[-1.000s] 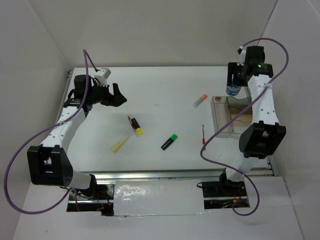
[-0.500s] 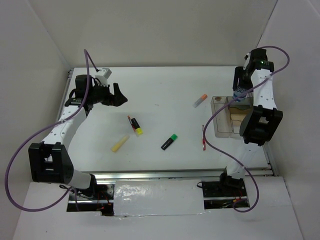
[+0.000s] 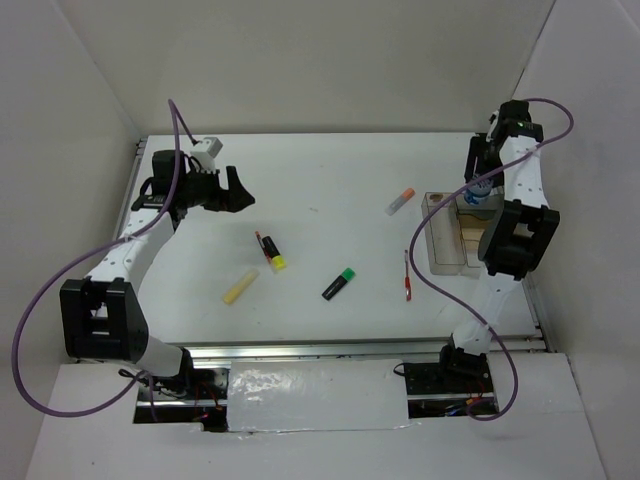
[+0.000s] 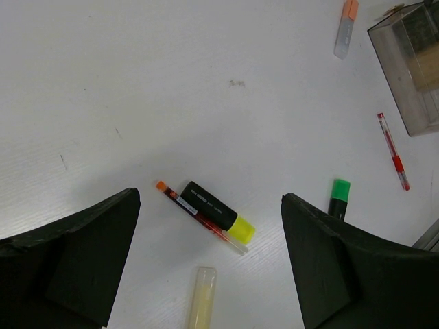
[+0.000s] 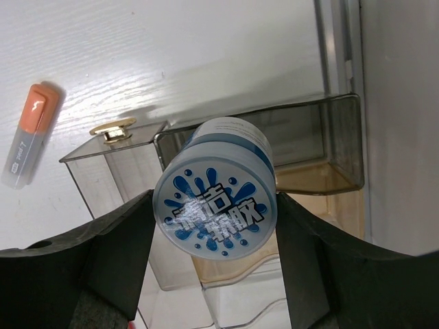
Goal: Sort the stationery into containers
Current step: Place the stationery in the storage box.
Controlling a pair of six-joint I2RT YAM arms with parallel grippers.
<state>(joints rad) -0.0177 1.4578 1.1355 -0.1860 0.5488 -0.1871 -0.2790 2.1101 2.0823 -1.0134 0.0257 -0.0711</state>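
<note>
Left of organiser (image 3: 447, 235), on desk (image 3: 320, 180): two highlighters (image 3: 271, 252), two thin pens (image 3: 407, 275), one stick (image 3: 240, 287), one marker (image 3: 401, 201). One tub (image 5: 218, 195) above organiser's far end, clamped in right fingers (image 5: 116, 253), lowered towards it. Left fingers (image 4: 75, 260) wide apart, empty, unmoved.

Blue-topped tub (image 5: 214, 209) between hand (image 5: 206, 260) fingers

Far-centre white desk (image 3: 330, 170) open, free passage. Middle clutter, gaps between: black yellow-capped highlighter (image 3: 271, 252), pale yellow stick (image 3: 240, 288), black green-capped highlighter (image 3: 339, 284). Smoky clear plastic organiser (image 3: 440, 240) blocks right side, thin red pen (image 3: 407, 275) just left of it. Right tool (image 5: 214, 205) gripping blue-topped round tub (image 5: 216, 185) fills space above its far end.
</note>
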